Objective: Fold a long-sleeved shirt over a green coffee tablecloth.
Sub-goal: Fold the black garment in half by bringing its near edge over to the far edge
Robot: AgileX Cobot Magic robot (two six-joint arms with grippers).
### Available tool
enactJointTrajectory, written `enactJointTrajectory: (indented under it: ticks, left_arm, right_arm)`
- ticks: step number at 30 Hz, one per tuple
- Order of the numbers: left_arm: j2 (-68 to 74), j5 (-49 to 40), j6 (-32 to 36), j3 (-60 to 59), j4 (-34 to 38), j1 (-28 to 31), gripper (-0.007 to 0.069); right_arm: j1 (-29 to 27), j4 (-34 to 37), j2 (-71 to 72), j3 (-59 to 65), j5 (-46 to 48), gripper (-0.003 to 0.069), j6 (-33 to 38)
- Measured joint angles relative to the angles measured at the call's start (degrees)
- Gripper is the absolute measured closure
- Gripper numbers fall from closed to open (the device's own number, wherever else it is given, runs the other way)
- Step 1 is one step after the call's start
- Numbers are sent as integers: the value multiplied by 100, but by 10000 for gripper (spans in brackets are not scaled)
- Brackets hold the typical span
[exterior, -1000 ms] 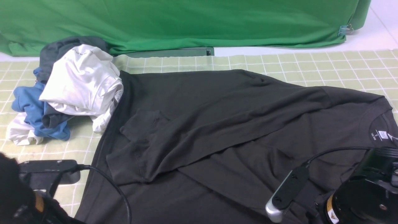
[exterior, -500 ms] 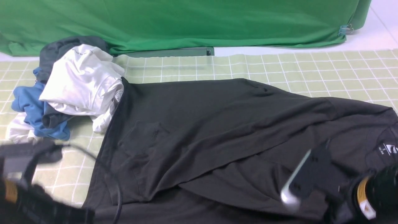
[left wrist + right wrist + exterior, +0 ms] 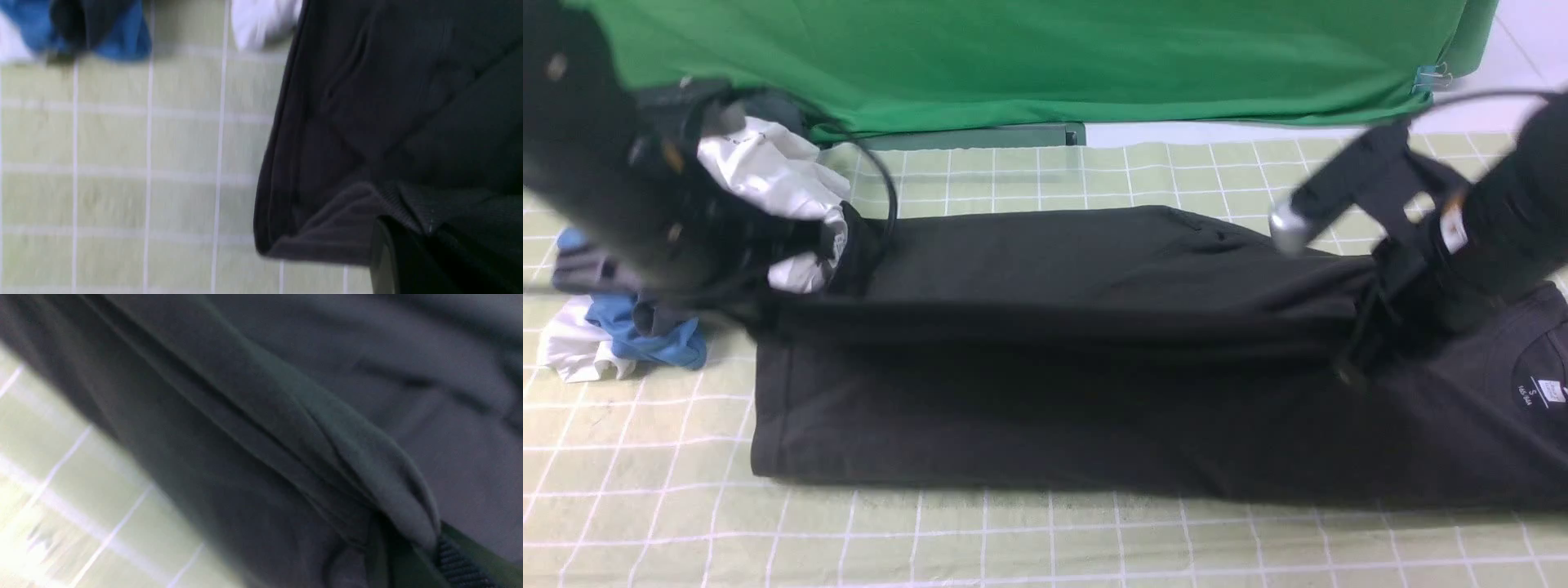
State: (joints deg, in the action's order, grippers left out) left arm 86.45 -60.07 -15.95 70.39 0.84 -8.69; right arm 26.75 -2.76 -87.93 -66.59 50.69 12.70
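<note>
The left gripper (image 3: 810, 243) and right gripper (image 3: 1357, 349), each clamped on the near edge of the long-sleeved shirt (image 3: 1054, 425), have carried it toward the far side of the green coffee tablecloth (image 3: 1013, 539). The shirt lies mid-tablecloth, not yet halved lengthwise, its near edge still held in the air.

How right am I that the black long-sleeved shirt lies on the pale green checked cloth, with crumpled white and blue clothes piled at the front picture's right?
Not quite: the front view shows the crumpled white and blue clothes piled at the left, not the right. The rest holds: the black long-sleeved shirt lies on the pale green checked cloth.
</note>
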Motion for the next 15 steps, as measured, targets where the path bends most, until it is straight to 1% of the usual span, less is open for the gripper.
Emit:
enactJointTrajectory:
  ticks: [2,4,5,10,11,12,13,15]
  left_arm:
    - [604,-5,55,623,1,105,608]
    - [837,-11,77,872,1,138,608]
    - [1259,-27,82,1340,-24,182,608]
    - [2356,-147,82,2642,-32,309,608]
    - [2401,-159,82,2693,-32,316,608]
    - [2792,-263,82,3148,-38,343,608]
    - [2835,-275,82,3195,-49,343,608]
    - [3348,-338,75,3759,-84,356,608]
  right_arm:
    - [-152,0,-517,-565,-6,617,181]
    - [-211,-6,-713,-795,0,617,210]
    - [-321,-6,-1033,-1225,6,618,251]
    - [-565,-12,-2061,-2381,66,618,284]
    - [-572,-12,-2061,-2427,66,618,284]
    - [-602,-17,-2411,-2814,116,618,284]
    - [-613,-17,-2450,-2856,122,618,284]
    - [-632,-43,-2919,-3346,171,619,340]
